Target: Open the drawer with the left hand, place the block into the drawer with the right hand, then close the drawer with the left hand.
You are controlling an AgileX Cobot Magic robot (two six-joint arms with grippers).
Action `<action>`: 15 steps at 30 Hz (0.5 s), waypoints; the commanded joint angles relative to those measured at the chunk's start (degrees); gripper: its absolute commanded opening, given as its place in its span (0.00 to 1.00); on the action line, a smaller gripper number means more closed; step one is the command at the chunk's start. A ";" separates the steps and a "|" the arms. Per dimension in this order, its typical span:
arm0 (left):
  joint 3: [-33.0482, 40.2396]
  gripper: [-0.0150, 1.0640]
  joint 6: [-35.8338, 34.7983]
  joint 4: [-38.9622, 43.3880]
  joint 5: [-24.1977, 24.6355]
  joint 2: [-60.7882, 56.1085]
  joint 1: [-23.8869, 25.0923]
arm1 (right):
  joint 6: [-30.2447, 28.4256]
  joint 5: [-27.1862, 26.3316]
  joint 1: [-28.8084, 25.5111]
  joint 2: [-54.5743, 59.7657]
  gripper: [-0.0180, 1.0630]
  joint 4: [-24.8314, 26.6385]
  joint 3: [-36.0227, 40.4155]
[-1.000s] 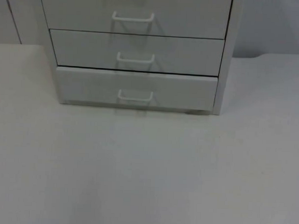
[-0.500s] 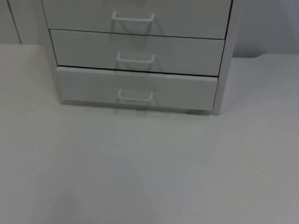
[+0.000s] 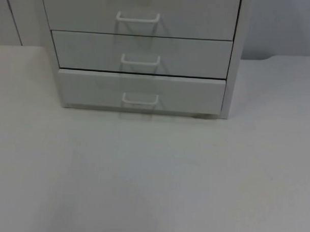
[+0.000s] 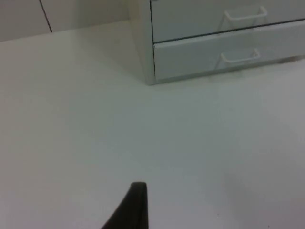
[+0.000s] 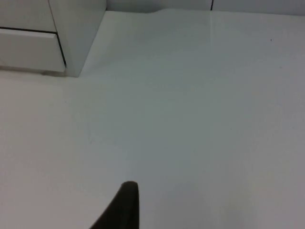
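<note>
Top view gives me the white cabinet [image 3: 142, 49] at the back of the counter [image 3: 153, 177], its bottom drawer [image 3: 140, 92] standing slightly proud of the two above, handle [image 3: 140, 99] facing me. On the left wrist view one left gripper fingertip [image 4: 133, 205] hangs over bare counter, well short of the cabinet. The right gripper fingertip [image 5: 125, 205] hangs likewise short of the cabinet's corner. Whether either pair of fingers is clenched, I cannot tell.

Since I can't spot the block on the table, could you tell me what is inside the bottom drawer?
The bottom drawer stands slightly forward of the drawer above, but its front is nearly shut, so its inside is covered. Whether the block lies in it cannot be seen.
</note>
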 commanded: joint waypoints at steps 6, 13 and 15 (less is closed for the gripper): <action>0.65 0.98 4.99 -1.84 0.23 -0.89 0.04 | 0.13 -0.80 -0.06 -0.16 0.99 -0.29 -0.02; 0.65 0.98 3.86 -1.03 0.23 -0.89 0.04 | 0.13 -0.80 -0.06 -0.16 0.99 -0.29 -0.02; 0.65 0.98 3.70 -0.87 0.23 -0.89 0.04 | 0.13 -0.80 -0.06 -0.16 0.99 -0.29 -0.02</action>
